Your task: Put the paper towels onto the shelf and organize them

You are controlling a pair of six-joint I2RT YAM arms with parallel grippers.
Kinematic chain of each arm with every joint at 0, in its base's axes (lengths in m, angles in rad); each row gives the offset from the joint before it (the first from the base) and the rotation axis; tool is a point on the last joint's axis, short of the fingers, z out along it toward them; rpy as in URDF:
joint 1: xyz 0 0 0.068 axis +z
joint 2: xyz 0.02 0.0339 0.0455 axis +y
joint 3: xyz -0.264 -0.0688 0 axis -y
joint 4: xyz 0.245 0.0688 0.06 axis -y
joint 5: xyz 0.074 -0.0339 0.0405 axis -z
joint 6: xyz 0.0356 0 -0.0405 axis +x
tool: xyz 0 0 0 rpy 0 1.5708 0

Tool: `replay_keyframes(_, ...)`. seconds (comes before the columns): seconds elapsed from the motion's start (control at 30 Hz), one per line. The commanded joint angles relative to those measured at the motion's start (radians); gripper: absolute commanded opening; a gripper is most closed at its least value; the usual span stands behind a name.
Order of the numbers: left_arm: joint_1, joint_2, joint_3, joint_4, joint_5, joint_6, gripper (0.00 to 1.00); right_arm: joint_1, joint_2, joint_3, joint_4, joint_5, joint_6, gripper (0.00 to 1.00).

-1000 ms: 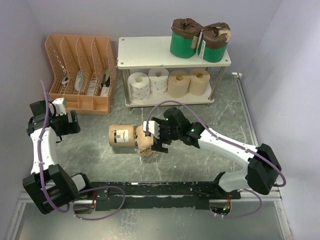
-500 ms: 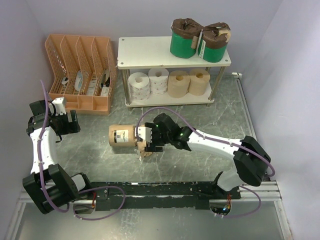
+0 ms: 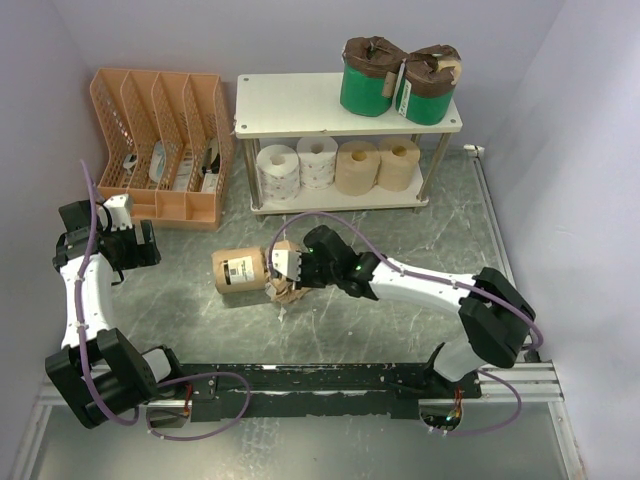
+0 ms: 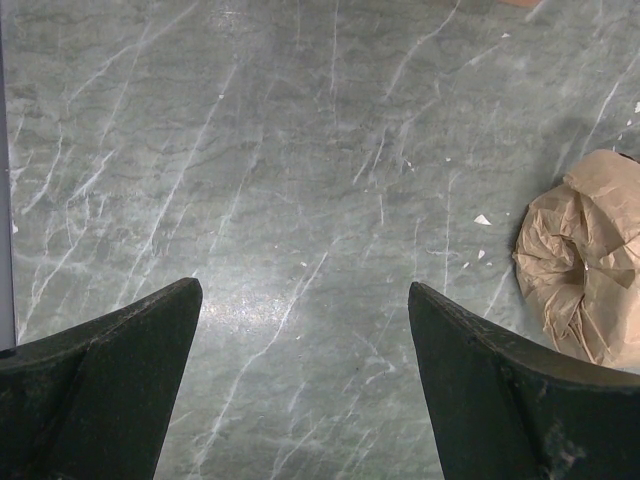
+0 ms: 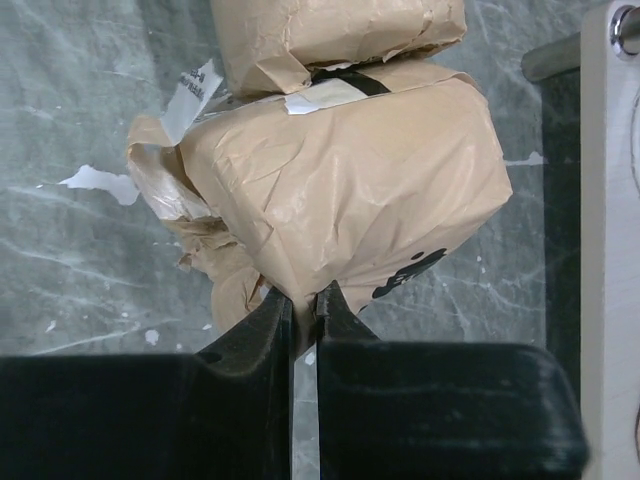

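Two tan-paper-wrapped paper towels lie on the table ahead of the shelf (image 3: 300,105). One roll (image 3: 238,271) carries a barcode label. The other (image 5: 340,190) lies right beside it, mostly under my right gripper (image 5: 303,300), which is shut on a pinch of its wrapping paper. My left gripper (image 4: 305,295) hangs open at the far left with only bare table between its fingers; a crumpled roll end (image 4: 585,260) shows at its right. Two green-wrapped rolls (image 3: 365,78) stand on the top board. A dotted white (image 3: 278,170), a white (image 3: 318,160) and two tan rolls (image 3: 357,167) fill the lower tier.
An orange slotted file organizer (image 3: 160,150) stands left of the shelf with small items in it. The shelf's white board and a metal leg (image 5: 550,60) sit close on the right of the held roll. Walls close in on both sides.
My right gripper has slid left over the wrapped roll and gone from open to shut on its paper. The labelled roll has shifted slightly left. The left arm has not moved.
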Motion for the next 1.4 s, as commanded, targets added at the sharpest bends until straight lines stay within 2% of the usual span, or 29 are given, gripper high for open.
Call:
replay_keyframes(0.0, 0.009, -0.008, 0.030, 0.000, 0.025, 0.012, 0.96, 0.007, -0.085, 0.026, -0.057, -0.052, 0.073, 0.00)
replay_keyframes(0.23, 0.009, 0.006, 0.030, -0.001, 0.022, 0.010, 0.96, -0.004, -0.108, 0.238, -0.305, -0.054, 0.287, 0.00)
replay_keyframes(0.33, 0.009, 0.013, 0.030, 0.000, 0.024, 0.010, 0.96, 0.003, -0.048, 0.351, -0.473, -0.035, 0.363, 0.00)
replay_keyframes(0.43, 0.010, 0.021, 0.032, -0.002, 0.019, 0.009, 0.96, -0.001, -0.037, 0.385, -0.547, -0.028, 0.440, 0.00)
replay_keyframes(0.53, 0.010, 0.028, 0.033, -0.003, 0.012, 0.006, 0.96, -0.007, -0.087, 0.377, -0.505, 0.016, 0.653, 0.00)
replay_keyframes(0.7, 0.010, 0.034, 0.034, -0.001, 0.005, 0.003, 0.96, -0.089, -0.056, 0.479, -0.520, -0.256, 0.854, 0.00)
replay_keyframes(0.77, 0.010, 0.038, 0.035, -0.001, 0.002, 0.002, 0.96, -0.112, -0.058, 0.496, -0.474, -0.289, 0.935, 0.00)
replay_keyframes(0.93, 0.010, 0.048, 0.035, -0.001, -0.017, -0.005, 0.96, -0.189, -0.137, 0.480, -0.203, -0.210, 1.142, 0.00)
replay_keyframes(1.0, 0.009, 0.046, 0.034, 0.001, -0.021, -0.008, 0.96, -0.235, -0.095, 0.611, -0.220, -0.234, 1.254, 0.00)
replay_keyframes(1.1, 0.009, 0.043, 0.032, 0.004, -0.022, -0.009, 0.96, -0.301, -0.067, 0.721, -0.170, -0.234, 1.433, 0.00)
replay_keyframes(1.37, 0.010, 0.043, 0.032, 0.003, -0.025, -0.011, 0.96, -0.428, 0.063, 0.994, -0.181, -0.077, 1.821, 0.00)
